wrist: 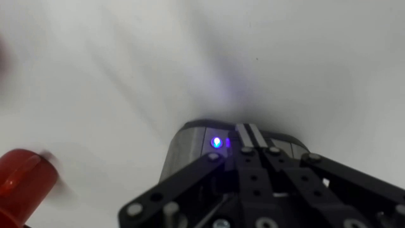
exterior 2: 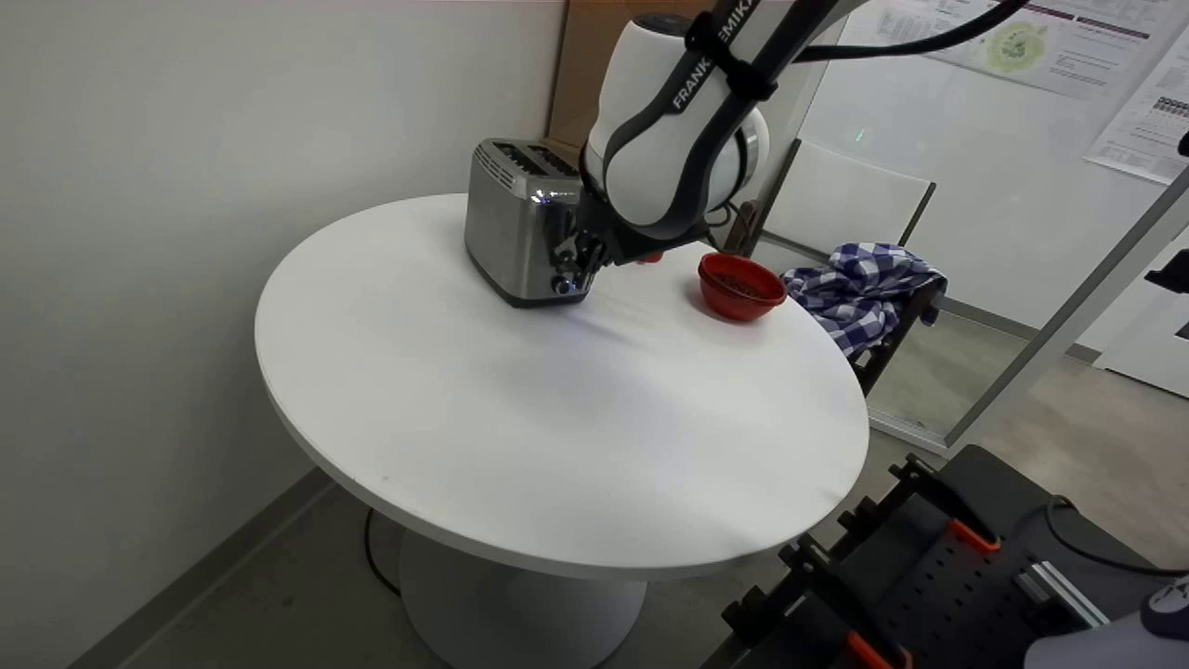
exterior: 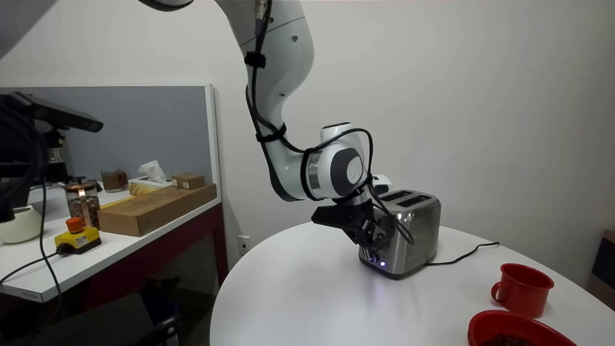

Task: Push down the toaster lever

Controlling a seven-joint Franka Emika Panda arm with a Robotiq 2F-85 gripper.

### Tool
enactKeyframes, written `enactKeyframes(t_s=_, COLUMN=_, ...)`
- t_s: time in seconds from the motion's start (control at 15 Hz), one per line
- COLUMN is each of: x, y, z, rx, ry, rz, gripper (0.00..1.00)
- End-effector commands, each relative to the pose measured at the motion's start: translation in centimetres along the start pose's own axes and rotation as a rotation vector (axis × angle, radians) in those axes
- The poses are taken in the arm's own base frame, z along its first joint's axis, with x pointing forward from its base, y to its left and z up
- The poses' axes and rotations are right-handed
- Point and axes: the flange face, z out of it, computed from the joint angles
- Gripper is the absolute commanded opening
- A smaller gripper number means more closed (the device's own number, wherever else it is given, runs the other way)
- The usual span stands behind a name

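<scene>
The toaster [exterior: 419,240] is a shiny steel two-slot box on the round white table. It also shows in an exterior view [exterior 2: 513,223] and, from above its control end, in the wrist view [wrist: 185,148]. A small blue-violet light [wrist: 216,142] glows low on that end. My gripper [wrist: 250,135] points down in front of this end, its two fingertips together with nothing visible between them. It is close against the toaster in both exterior views [exterior 2: 581,271]; I cannot tell whether it touches. The lever cannot be made out; the gripper covers that part of the toaster.
A red cup [exterior: 523,288] and a red bowl [exterior 2: 738,286] with dark contents stand on the white table [exterior 2: 557,418] beside the toaster. The toaster's black cord [exterior: 461,258] runs toward the table edge. A wall stands close behind the table.
</scene>
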Motion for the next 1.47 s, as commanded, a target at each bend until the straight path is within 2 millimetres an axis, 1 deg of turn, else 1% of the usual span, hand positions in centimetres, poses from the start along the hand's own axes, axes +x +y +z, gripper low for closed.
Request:
enactKeyframes(t_s=0.0, x=-1.3, y=0.4, z=2.7, rx=0.001, ry=-0.032, rz=0.011, gripper=0.0)
enactKeyframes(t_s=0.07, x=-1.1, y=0.3, z=2.5, rx=-0.001, ry=-0.05, rz=0.033, gripper=0.0)
enactKeyframes(t_s=0.13, x=-0.9, y=0.2, z=2.3, rx=0.012, ry=-0.065, rz=0.058, gripper=0.26)
enactKeyframes(t_s=0.2, x=-0.5, y=0.0, z=1.5, rx=0.029, ry=-0.078, rz=0.085, gripper=0.28)
enactKeyframes(t_s=0.27, x=-0.2, y=-0.2, z=0.6, rx=0.052, ry=-0.084, rz=0.11, gripper=0.33)
enactKeyframes(t_s=0.33, x=0.3, y=-0.5, z=-0.7, rx=0.087, ry=-0.089, rz=0.131, gripper=0.42)
enactKeyframes(t_s=0.4, x=0.8, y=-0.9, z=-1.8, rx=0.111, ry=-0.088, rz=0.15, gripper=0.48)
enactKeyframes(t_s=0.6, x=2.1, y=-1.5, z=-6.4, rx=0.174, ry=-0.088, rz=0.167, gripper=0.69)
enactKeyframes(t_s=0.73, x=2.5, y=-1.2, z=-9.6, rx=0.173, ry=-0.13, rz=0.151, gripper=0.84)
enactKeyframes(t_s=0.87, x=2.4, y=-0.2, z=-12.7, rx=0.147, ry=-0.194, rz=0.109, gripper=0.99)
enactKeyframes(t_s=0.93, x=2.3, y=0.3, z=-14.3, rx=0.14, ry=-0.231, rz=0.085, gripper=1.0)
enactKeyframes(t_s=1.07, x=2.3, y=1.2, z=-17.1, rx=0.125, ry=-0.283, rz=0.056, gripper=1.0)
enactKeyframes(t_s=1.13, x=2.1, y=1.5, z=-18.8, rx=0.135, ry=-0.318, rz=0.037, gripper=1.0)
enactKeyframes(t_s=1.33, x=1.5, y=2.7, z=-22.4, rx=0.105, ry=-0.392, rz=0.01, gripper=1.0)
enactKeyframes(t_s=1.4, x=2.4, y=1.9, z=-20.3, rx=0.124, ry=-0.36, rz=0.038, gripper=1.0)
